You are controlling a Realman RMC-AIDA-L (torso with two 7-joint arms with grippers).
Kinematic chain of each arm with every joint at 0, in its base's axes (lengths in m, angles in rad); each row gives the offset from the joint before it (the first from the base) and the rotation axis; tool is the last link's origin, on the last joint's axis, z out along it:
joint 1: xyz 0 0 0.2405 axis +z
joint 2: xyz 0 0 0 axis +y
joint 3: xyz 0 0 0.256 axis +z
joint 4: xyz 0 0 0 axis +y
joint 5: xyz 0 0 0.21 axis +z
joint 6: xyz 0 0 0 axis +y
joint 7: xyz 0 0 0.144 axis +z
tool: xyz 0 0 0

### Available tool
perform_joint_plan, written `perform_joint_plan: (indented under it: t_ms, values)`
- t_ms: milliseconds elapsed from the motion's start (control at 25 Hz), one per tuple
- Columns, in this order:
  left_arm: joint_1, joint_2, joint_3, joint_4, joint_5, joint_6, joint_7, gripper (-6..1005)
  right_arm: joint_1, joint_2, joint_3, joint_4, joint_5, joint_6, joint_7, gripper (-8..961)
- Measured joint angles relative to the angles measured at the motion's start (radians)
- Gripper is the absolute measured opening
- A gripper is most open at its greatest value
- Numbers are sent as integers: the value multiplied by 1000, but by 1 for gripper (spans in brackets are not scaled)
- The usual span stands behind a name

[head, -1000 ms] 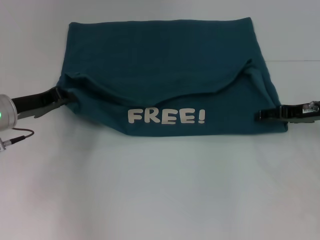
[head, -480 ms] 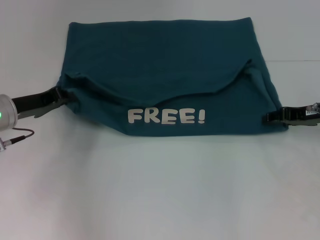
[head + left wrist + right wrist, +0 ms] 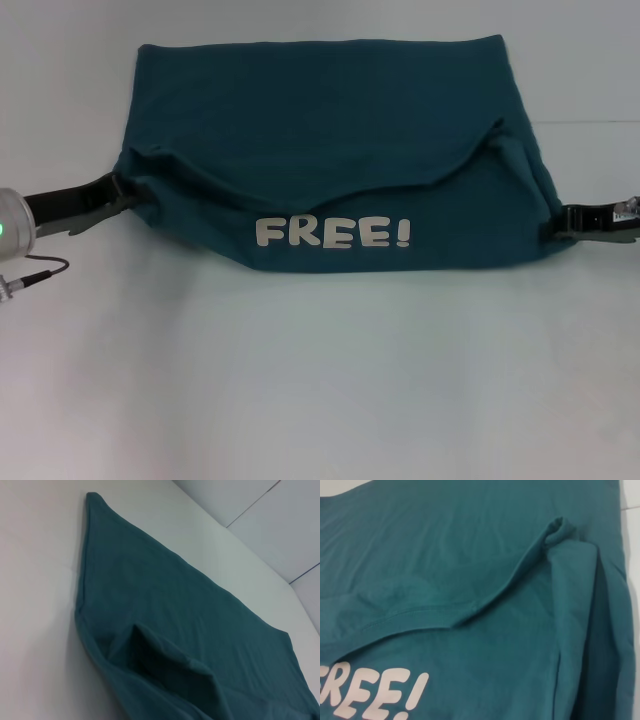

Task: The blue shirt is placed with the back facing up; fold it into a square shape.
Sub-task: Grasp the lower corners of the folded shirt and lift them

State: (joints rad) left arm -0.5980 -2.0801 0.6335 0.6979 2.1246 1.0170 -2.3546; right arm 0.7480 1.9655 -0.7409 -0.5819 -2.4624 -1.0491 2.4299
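Teal-blue cotton: the shirt lies flat on the white table, roughly rectangular, its near portion folded over so that a curved hem edge crosses the middle and the white "FREE!" lettering faces up near the front edge. The fold is uneven, puckered at both ends. Left gripper sits low at the shirt's left edge, where the fold begins, touching the cloth; its fingers are closed on the fabric. Right gripper sits at the shirt's right edge, near the front corner; its finger state cannot be told.
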Motion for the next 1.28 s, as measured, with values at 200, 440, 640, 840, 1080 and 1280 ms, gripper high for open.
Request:
perform_joint_plan:
  t_ms: [200, 440, 640, 840, 1080, 1280]
  values:
    - [6, 7, 0, 8, 1, 32, 2, 18, -8, -7, 0, -54, 0, -77, 12, 91]
    - [32, 40, -19, 39, 59, 187, 4, 17, -43, -43, 4, -141, -4, -261, 39, 41]
    - [53, 49, -107, 120, 217, 422, -22, 17, -70, -61, 5, -183, -23, -439, 39, 44]
    - [90, 67, -142, 204, 291, 661, -24, 17, -87, -67, 9, -208, -69, -585, 36, 47]
    - [97, 74, -182, 243, 382, 816, -17, 17, -105, -68, 13, -205, -111, -723, 11, 52]
    - [101, 74, -174, 248, 475, 891, -15, 17, -136, -68, 14, -202, -112, -789, 0, 55]
